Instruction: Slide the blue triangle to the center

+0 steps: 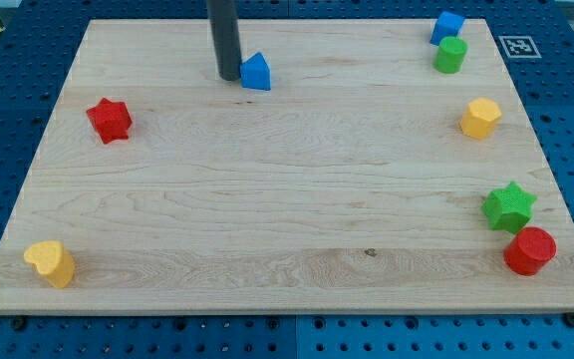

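Observation:
The blue triangle (256, 72) sits on the wooden board (287, 199) near the view's top, left of the middle. My tip (228, 77) rests on the board just to the left of the blue triangle, touching it or nearly so. The dark rod rises straight up out of the view's top.
A red star (110, 120) lies at the left. A yellow heart-like block (51, 263) lies at the bottom left. A blue cube (447, 27) and green cylinder (450, 55) sit at the top right. A yellow hexagon (480, 118), green star (508, 206) and red cylinder (530, 250) line the right edge.

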Robot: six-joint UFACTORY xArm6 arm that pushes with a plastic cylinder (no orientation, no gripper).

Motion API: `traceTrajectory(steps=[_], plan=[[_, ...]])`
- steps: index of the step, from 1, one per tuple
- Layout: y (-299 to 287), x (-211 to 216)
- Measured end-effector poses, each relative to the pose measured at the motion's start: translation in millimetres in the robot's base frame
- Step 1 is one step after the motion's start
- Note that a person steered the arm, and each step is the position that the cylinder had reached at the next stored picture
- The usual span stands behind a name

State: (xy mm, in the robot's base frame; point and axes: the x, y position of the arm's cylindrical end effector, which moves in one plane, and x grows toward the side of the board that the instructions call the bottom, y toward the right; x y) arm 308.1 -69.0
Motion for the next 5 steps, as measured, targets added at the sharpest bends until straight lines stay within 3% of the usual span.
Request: traceTrajectory(steps=[2, 5], plan=[[68.2, 14.4], [110.4, 86.2]])
